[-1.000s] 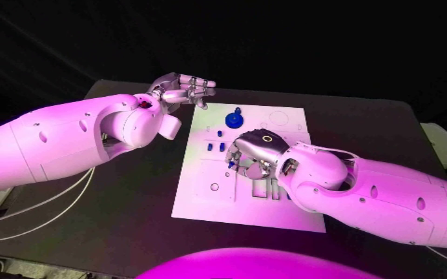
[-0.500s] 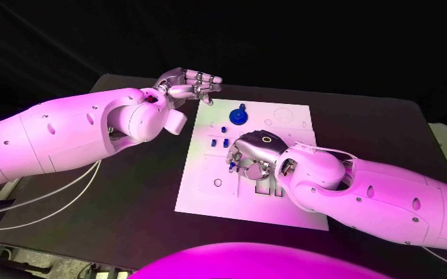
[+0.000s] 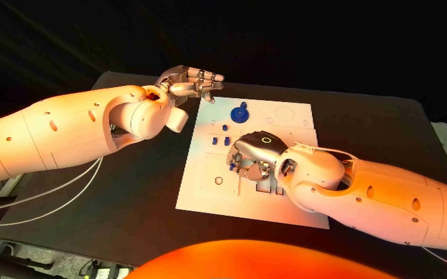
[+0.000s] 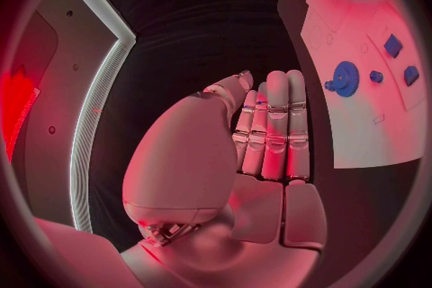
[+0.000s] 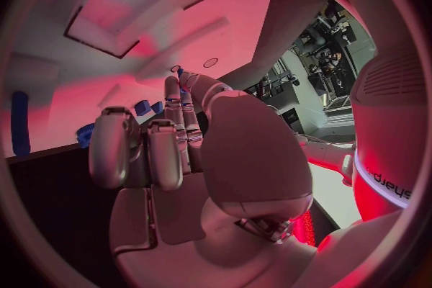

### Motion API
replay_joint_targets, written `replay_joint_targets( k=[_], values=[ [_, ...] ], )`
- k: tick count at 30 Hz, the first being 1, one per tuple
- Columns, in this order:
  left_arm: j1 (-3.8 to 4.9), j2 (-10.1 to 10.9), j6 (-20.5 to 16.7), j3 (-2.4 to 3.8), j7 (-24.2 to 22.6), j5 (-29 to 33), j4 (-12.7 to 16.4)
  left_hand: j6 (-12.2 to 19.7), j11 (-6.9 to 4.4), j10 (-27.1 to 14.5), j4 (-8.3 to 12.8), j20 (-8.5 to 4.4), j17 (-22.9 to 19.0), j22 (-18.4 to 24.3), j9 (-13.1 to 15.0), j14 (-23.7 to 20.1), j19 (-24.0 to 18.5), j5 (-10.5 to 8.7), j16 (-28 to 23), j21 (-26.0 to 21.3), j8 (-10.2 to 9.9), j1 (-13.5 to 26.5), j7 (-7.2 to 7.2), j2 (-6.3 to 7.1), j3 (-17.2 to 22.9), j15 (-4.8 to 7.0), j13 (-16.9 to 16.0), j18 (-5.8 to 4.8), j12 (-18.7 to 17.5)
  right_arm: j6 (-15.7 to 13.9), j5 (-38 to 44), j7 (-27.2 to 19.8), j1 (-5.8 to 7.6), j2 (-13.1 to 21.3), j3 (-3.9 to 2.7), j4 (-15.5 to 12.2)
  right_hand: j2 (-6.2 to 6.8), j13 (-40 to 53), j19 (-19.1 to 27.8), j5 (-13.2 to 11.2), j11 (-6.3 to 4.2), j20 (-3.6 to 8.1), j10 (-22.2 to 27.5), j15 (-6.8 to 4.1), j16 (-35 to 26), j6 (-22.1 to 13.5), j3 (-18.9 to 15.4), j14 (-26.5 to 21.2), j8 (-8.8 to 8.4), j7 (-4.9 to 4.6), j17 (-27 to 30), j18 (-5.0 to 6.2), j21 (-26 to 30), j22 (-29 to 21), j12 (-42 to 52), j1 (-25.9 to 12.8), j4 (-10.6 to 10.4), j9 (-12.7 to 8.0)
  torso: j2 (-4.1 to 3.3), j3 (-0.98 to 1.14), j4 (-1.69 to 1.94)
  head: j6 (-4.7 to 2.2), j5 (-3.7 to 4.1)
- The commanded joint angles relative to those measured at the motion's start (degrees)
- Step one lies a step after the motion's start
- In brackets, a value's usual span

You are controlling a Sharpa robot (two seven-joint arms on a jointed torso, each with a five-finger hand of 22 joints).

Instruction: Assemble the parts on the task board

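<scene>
Lying across the middle of the black table (image 3: 121, 208), the white task board (image 3: 210, 192) runs its long axis away from the robot. The right arm reaches over its middle, and the right hand (image 3: 251, 158) hangs low over the board, fingers (image 5: 176, 104) curled downward; a small blue part (image 3: 231, 164) shows at its fingertips, but whether it is pinched or merely touched I cannot tell. The left hand (image 3: 191, 84) floats off the board's far left corner, holding nothing, its fingers (image 4: 274, 129) straight and pressed side by side.

The blue gear (image 3: 239, 115) stands near the board's far end, between the two hands, slightly nearer the left. The small blue blocks (image 3: 219, 141) lie just left of the right hand, so my judgement is that the right hand does the next placing.
</scene>
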State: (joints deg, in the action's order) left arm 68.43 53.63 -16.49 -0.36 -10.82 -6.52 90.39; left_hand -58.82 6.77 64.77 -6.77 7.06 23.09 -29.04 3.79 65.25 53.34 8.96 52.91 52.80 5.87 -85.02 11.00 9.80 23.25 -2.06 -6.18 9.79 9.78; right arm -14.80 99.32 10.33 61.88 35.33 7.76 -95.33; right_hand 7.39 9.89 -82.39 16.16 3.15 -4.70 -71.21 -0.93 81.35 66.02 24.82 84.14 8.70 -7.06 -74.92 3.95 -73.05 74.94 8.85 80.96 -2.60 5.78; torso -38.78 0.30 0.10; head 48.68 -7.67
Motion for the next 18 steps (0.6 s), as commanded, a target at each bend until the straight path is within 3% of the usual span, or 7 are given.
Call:
replay_joint_targets(
  k=[1,18],
  values=[
    [0.04,-0.1,0.9,0.03,-0.1,-0.2,0.1,0.5,0.03,-0.3,0.3,0.27,-0.1,0.1,0.0,-0.3,-0.1,-0.02,-0.4,-0.3,-0.4,0.0,0.1,-0.74,0.0,-0.12,-0.1,0.73,0.2,1.4,0.4,-0.1,-0.06,-0.1,0.01,0.4,0.04,-0.1,-0.3,0.2,-0.12,0.01,-0.2,-0.39,0.4,0.3,0.2,3.6,0.15,0.07,-2.8,-0.39,-0.2,7.5,-0.4,-0.6,0.0,0.1,0.0,0.0,0.0,0.06,0.06],
    [0.04,0.0,1.1,0.03,0.3,-0.2,0.0,0.5,0.06,-0.4,0.3,0.31,-0.1,0.1,0.0,-0.3,-0.2,-0.03,-0.5,-0.4,-0.4,0.1,0.13,-0.78,-0.1,-0.15,-0.1,0.73,0.2,2.0,1.5,0.6,-0.07,-0.5,0.02,1.2,0.01,-0.1,-0.2,0.1,-0.11,0.0,-0.2,-0.38,0.4,0.3,0.2,3.5,0.13,0.08,-2.8,-0.38,-0.1,7.5,-0.4,-0.8,0.0,0.1,-0.01,0.01,-0.01,0.07,0.14]
  ],
)
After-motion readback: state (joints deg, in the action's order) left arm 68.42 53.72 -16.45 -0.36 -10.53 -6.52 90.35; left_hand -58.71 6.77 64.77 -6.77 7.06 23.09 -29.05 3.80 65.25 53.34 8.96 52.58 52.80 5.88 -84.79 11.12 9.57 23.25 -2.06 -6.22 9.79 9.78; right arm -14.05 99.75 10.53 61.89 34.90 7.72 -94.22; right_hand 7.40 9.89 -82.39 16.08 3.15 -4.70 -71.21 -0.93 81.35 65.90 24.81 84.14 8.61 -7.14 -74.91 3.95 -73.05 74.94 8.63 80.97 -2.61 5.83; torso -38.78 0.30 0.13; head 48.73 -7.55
